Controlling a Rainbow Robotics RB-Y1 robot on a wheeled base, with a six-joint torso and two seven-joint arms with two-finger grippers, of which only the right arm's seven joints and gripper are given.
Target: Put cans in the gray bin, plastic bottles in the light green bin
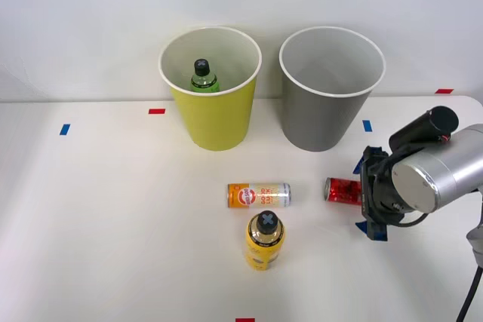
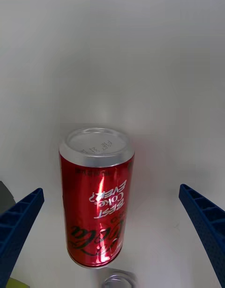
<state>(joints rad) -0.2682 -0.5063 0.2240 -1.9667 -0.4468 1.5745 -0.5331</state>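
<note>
The red can (image 1: 343, 190) lies on the table (image 1: 113, 224) between the right gripper's (image 1: 368, 194) spread, empty fingers (image 2: 18, 222), ungrasped; the green bottle (image 1: 203, 78) sits in the light green bin (image 1: 215, 122), while the orange-and-white can (image 1: 259, 195) and yellow bottle (image 1: 265, 239) remain out.

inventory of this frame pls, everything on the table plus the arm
red can: 1, red with silver ends, lying on its side on the table's right part, between the open tool fingers, not yet gripped
orange-and-white can: 1, lying on its side mid-table
yellow bottle: 1, yellow, black cap, standing just in front of the orange-and-white can
green bottle: 1, green, black cap, inside the light green bin
light green bin: 1, yellow-green, white inside, back left of centre
gray bin: 1, gray, beside the light green bin on its right
tape marks: several, red and blue, scattered on the white table
right tool: 1, blue ribbed fingers, open, at the red can
</note>
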